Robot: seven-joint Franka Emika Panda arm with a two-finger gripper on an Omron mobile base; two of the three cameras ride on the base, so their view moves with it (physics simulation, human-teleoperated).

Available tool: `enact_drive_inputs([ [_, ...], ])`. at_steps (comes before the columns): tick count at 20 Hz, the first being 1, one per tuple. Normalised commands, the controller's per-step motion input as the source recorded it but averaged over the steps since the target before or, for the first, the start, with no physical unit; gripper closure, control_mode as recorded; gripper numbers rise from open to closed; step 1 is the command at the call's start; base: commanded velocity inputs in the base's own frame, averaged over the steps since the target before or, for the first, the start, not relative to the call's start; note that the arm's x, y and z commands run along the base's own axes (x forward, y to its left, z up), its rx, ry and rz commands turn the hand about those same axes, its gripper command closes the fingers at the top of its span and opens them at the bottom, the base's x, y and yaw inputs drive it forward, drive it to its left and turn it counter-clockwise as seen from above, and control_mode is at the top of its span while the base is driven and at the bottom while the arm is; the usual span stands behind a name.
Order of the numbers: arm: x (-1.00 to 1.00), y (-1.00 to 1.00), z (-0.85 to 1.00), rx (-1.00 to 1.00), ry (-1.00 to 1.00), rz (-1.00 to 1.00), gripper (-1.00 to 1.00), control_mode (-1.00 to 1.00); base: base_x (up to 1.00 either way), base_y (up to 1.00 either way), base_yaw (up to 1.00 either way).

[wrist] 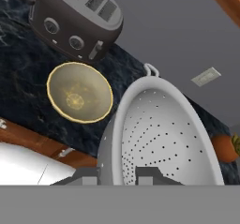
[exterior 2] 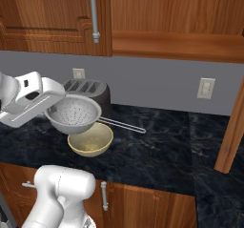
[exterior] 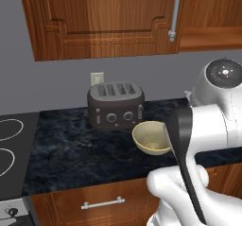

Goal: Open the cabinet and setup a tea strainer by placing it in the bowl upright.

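Silver perforated tea strainer (exterior 2: 75, 113) is pinched by its rim in my gripper (wrist: 123, 175), hanging just above the bowl (exterior 2: 90, 139) near the counter's (exterior 2: 157, 150) front edge. Tilted like this, it could tip over on release.

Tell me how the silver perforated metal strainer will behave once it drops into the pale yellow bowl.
The silver perforated metal strainer looks rigid and thin-walled, so probably light. Its rounded basket looks nearly as wide as the pale yellow bowl, so it may perch on the rim. The long wire handle juts sideways and could tip it.
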Motion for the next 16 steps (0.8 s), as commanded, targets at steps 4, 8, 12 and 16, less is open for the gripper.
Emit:
enact_drive_inputs([
  [4,0.41,0.57,-0.31,0.00,0.00,0.00,1.00,-1.00,0.00,0.00,0.00],
  [8,0.43,0.13,-0.46,0.00,0.04,0.00,1.00,-1.00,0.00,0.00,0.00],
  [12,0.48,0.00,-0.59,-0.04,0.08,-0.05,1.00,-1.00,0.00,0.00,0.00],
  [16,0.37,0.00,-0.69,-0.11,0.05,-0.01,1.00,-1.00,0.00,0.00,0.00],
])
